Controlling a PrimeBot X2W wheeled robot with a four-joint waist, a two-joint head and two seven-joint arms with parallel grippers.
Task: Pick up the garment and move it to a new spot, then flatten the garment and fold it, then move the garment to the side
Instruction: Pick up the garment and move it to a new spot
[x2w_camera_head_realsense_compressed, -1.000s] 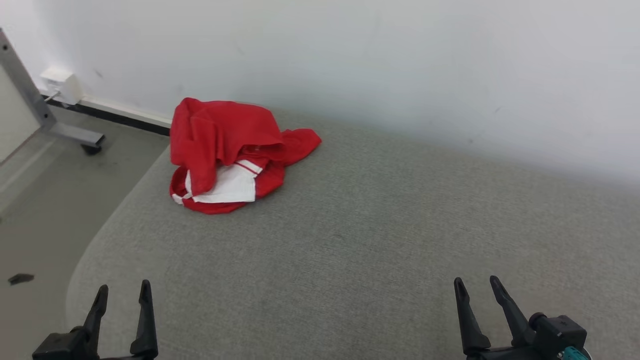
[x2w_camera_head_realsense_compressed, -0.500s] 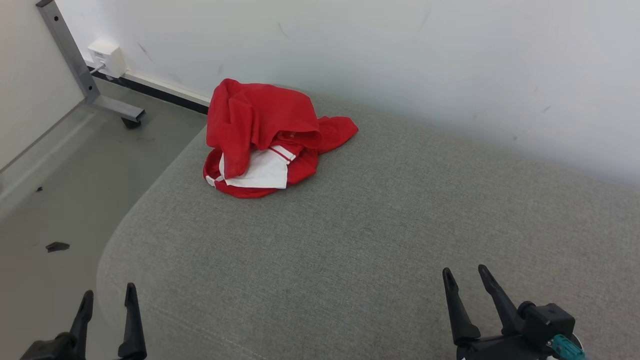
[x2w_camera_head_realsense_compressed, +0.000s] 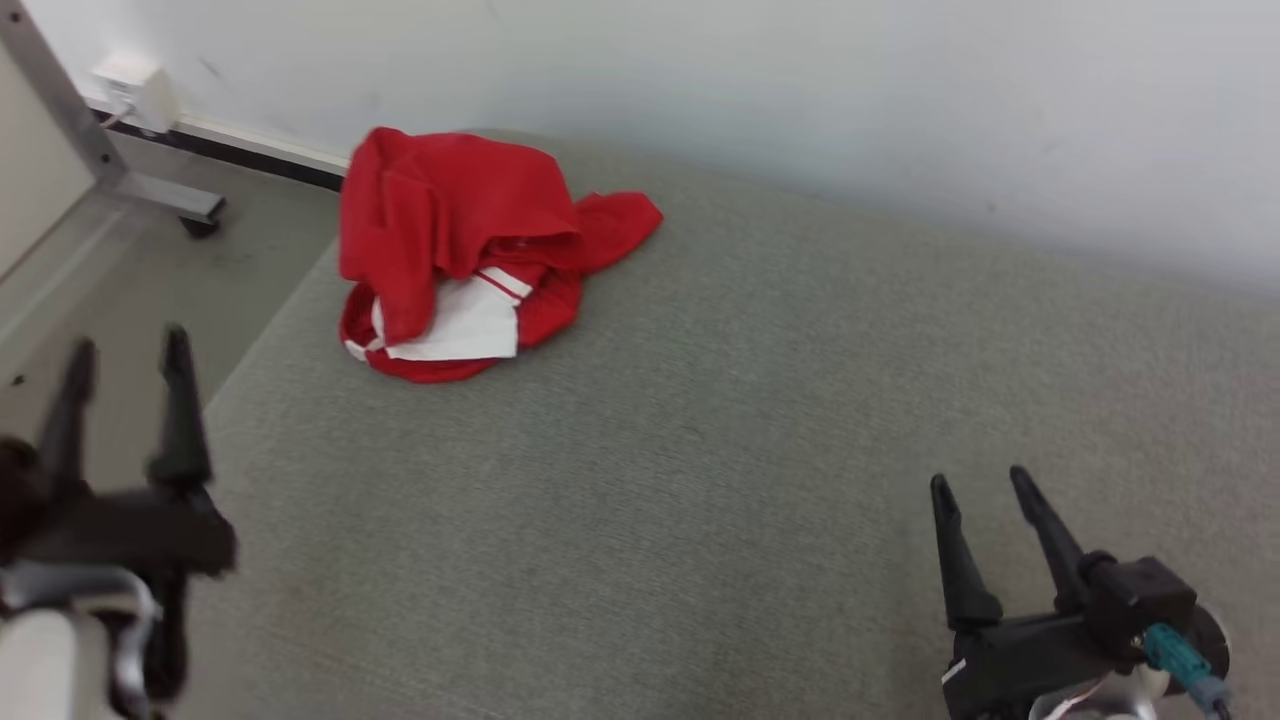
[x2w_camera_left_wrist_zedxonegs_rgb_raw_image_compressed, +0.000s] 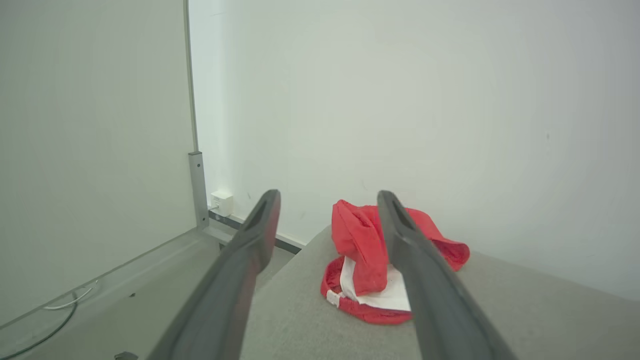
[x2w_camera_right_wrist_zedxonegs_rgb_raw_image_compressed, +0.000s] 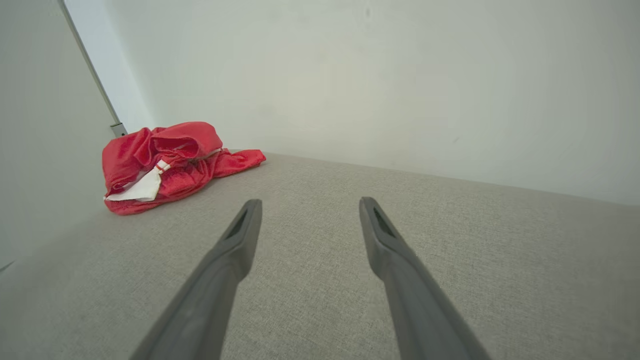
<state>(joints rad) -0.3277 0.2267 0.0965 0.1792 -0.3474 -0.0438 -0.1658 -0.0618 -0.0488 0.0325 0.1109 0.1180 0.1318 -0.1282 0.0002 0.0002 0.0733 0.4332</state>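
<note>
1. Left gripper (x2w_camera_head_realsense_compressed: 128, 340): jaws spread wide, nothing between them. A bit blurry in the head view.
2. Right gripper (x2w_camera_head_realsense_compressed: 978, 477): same deal, wide apart and empty, over the grey cushion (x2w_camera_head_realsense_compressed: 700, 450).
3. Red-and-white garment (x2w_camera_head_realsense_compressed: 450, 250) lies crumpled on the cushion, well ahead of the left jaws and off to the right of them, and far ahead-left of the right jaws.

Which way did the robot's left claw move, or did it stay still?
Yes. The left gripper rose up the head view: its tips, earlier well below the red garment, now reach level with its lower edge.
</note>
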